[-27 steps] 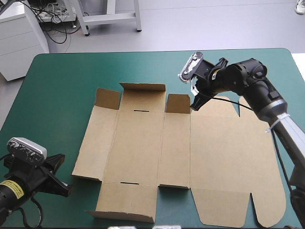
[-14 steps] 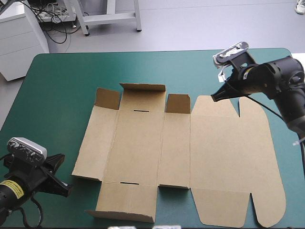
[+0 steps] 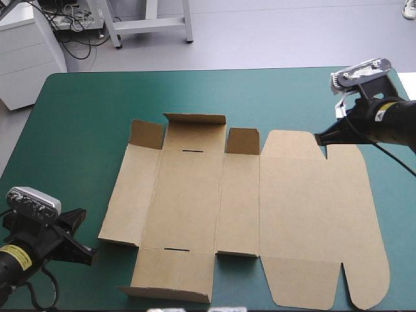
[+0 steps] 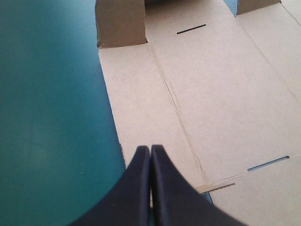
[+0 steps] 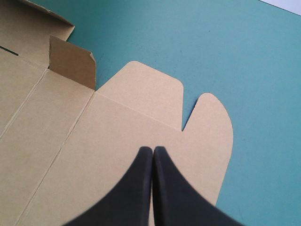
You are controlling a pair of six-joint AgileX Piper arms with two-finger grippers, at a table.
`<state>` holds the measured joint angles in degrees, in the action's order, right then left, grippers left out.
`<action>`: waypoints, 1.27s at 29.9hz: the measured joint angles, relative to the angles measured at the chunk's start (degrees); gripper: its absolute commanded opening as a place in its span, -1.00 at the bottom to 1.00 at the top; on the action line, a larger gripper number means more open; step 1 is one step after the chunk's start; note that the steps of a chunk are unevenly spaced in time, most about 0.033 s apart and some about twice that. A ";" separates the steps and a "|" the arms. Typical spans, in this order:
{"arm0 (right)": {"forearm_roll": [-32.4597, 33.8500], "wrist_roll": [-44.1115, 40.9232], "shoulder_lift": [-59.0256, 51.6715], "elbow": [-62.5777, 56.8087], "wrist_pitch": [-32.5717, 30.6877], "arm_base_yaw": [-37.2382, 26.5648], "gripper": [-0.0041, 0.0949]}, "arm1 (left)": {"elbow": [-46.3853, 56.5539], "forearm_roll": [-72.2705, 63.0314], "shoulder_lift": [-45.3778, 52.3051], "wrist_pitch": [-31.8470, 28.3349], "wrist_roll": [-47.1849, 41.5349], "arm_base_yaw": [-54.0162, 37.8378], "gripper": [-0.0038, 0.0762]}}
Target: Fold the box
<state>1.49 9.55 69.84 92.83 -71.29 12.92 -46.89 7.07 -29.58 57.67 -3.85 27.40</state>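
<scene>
Box (image 3: pixel 195 195) lies mostly flat on the counter (image 3: pixel 84 110), only its end flaps raised, and your right end effector (image 3: pixel 318 138), closed and empty, has drawn back rightward off it while the left end effector (image 3: pixel 93 251), also closed, waits near-left, so folding has barely begun.

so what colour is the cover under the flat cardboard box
Plain teal-green; the table cover shows best in the high view.

The table (image 3: pixel 78 117) sat under its teal-green cover, far corners rounded. Beyond its far left corner, a white cabinet (image 3: pixel 26 58) and loose cables (image 3: pixel 75 29) stood on grey floor.
</scene>
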 measured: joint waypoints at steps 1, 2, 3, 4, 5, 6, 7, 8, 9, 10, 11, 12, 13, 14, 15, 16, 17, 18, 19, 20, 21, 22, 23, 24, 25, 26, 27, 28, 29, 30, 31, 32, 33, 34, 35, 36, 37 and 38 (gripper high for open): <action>0.14 -0.14 -0.64 0.00 -0.15 -0.05 -0.95 | 0.00 0.00 0.00 0.00 0.00 0.00 -0.98; 0.23 -0.29 -1.46 0.00 -0.15 -0.05 -0.95 | 0.00 0.00 0.00 0.00 -0.05 0.00 -0.98; 0.29 -0.34 -2.33 0.00 -0.15 -0.05 -0.95 | 0.00 0.00 0.00 0.00 -0.05 0.00 -0.98; 0.36 -0.41 -3.38 -0.30 -0.15 -0.05 -0.95 | 0.00 0.00 0.00 0.00 -0.05 0.00 -0.98; 0.49 -0.43 -4.65 -1.05 -0.15 -0.05 -0.95 | 0.00 0.00 0.00 0.00 -0.13 0.00 -0.98; 0.49 -0.55 -6.16 -2.31 -0.15 -0.05 -0.95 | 0.00 0.00 0.00 0.00 -0.20 0.00 -0.98; 0.55 -0.55 -7.85 -3.74 -0.15 -0.05 -0.95 | 0.00 0.00 0.00 0.00 -0.26 0.00 -0.98; 0.70 -0.61 -9.32 -6.00 -0.15 -0.05 -0.95 | 0.00 0.00 0.00 0.00 -0.31 0.00 -0.98; 0.81 -0.69 -11.29 -8.69 -0.15 -0.05 -0.95 | 0.00 0.00 0.00 0.00 -0.44 0.00 -0.98; 0.81 -0.81 -13.34 -11.71 -0.15 -0.05 -0.95 | 0.00 0.00 0.00 0.00 -0.45 0.00 -0.98; 0.81 -1.05 -15.42 -14.26 0.06 -0.05 -0.95 | 0.00 0.00 0.00 0.00 -0.50 0.00 -0.98; 0.68 -1.35 -17.13 -17.55 0.46 -0.05 -0.95 | 0.00 0.00 0.05 0.00 -0.49 0.00 -0.98; 0.68 -1.81 -19.23 -20.77 1.07 -0.05 -0.95 | 0.00 0.00 0.05 0.00 -0.62 0.00 -0.98; 0.68 -2.14 -21.73 -23.80 1.61 -0.05 -0.95 | 0.00 0.00 -0.01 0.00 -0.80 0.00 -0.98; 0.68 -2.32 -23.35 -26.06 2.07 -0.05 -0.95 | 0.00 0.00 -0.07 0.00 -1.04 0.00 -0.98; 0.68 -2.48 -25.26 -28.63 2.49 -0.05 -0.95 | 0.00 0.00 -0.34 0.00 -1.24 0.00 -0.98; 0.68 -2.55 -26.74 -30.91 2.73 -0.05 -0.95 | -0.06 0.00 -0.68 0.00 -1.30 0.00 -0.98; 0.68 -2.66 -28.83 -32.85 2.87 -0.05 -0.95 | -0.11 0.00 -1.26 0.06 -1.32 0.00 -0.98; 0.68 -2.69 -30.10 -34.51 2.98 -0.05 -0.95 | -0.28 0.00 -1.98 0.06 -1.32 0.00 -0.98; 0.68 -2.69 -31.28 -35.66 3.05 -0.05 -0.95 | -0.54 0.00 -2.72 0.12 -1.37 0.00 -0.98; 0.68 -2.86 -32.86 -37.13 3.16 -0.05 -0.95 | -1.16 0.00 -4.02 0.11 -1.49 0.00 -0.98; 0.68 -3.13 -33.86 -37.97 3.23 -0.05 -0.95 | -1.72 0.00 -5.01 0.43 -1.55 0.00 -0.98; 0.68 -3.58 -35.06 -38.74 3.27 -0.05 -0.95 | -2.59 0.00 -6.08 0.73 -1.71 0.00 -0.98; 0.68 -4.10 -36.22 -39.62 3.27 -0.05 -0.95 | -3.60 -0.05 -7.53 1.19 -1.77 0.00 -0.98; 0.68 -4.56 -37.34 -40.38 3.27 -0.05 -0.95 | -4.75 -0.05 -9.02 1.58 -1.77 0.00 -0.98; 0.68 -4.80 -38.45 -41.05 3.27 -0.05 -0.95 | -5.74 -0.05 -10.58 1.72 -1.84 0.00 -0.98; 0.68 -4.99 -39.56 -41.67 3.29 -0.05 -0.95 | -7.36 -0.05 -12.21 1.89 -1.89 0.00 -0.98; 0.68 -5.12 -40.44 -42.27 3.34 -0.05 -0.95 | -8.56 -0.05 -13.84 2.10 -1.57 0.00 -0.98; 0.68 -5.19 -41.27 -42.78 3.41 -0.05 -0.95 | -9.78 -0.05 -15.19 2.32 -1.24 0.00 -0.98; 0.68 -5.26 -42.39 -43.56 3.46 -0.05 -0.95 | -11.65 -0.05 -17.28 2.59 -0.82 0.00 -0.96; 0.68 -5.26 -43.24 -44.06 3.46 -0.05 -0.95 | -12.95 -0.05 -18.67 2.88 -0.63 0.00 -0.95; 0.68 -5.26 -43.84 -44.65 3.46 -0.05 -0.95 | -14.61 -0.05 -20.40 3.25 -0.43 0.00 -0.94; 0.68 -5.26 -44.47 -45.14 3.38 -0.05 -0.95 | -16.22 -0.05 -22.16 3.59 0.04 0.00 -0.93; 0.63 -5.26 -45.00 -45.47 3.38 -0.05 -0.95 | -17.74 -0.05 -23.54 3.87 0.52 0.00 -0.93; 0.64 -5.31 -45.38 -45.82 3.30 -0.05 -0.95 | -19.09 -0.11 -25.22 4.11 0.77 0.00 -0.93; 0.64 -5.48 -45.57 -46.09 3.30 -0.05 -0.95 | -20.22 -0.24 -26.74 4.32 1.03 0.00 -0.93; 0.64 -5.66 -45.70 -46.36 3.30 -0.05 -0.95 | -20.99 -0.40 -28.15 4.37 1.23 0.00 -0.93; 0.62 -5.87 -45.70 -46.58 3.26 -0.05 -0.95 | -21.78 -0.84 -29.37 4.37 1.62 0.00 -0.93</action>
<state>2.12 3.68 24.14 46.24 -68.03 12.88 -68.67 6.23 -58.94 62.04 -2.23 27.40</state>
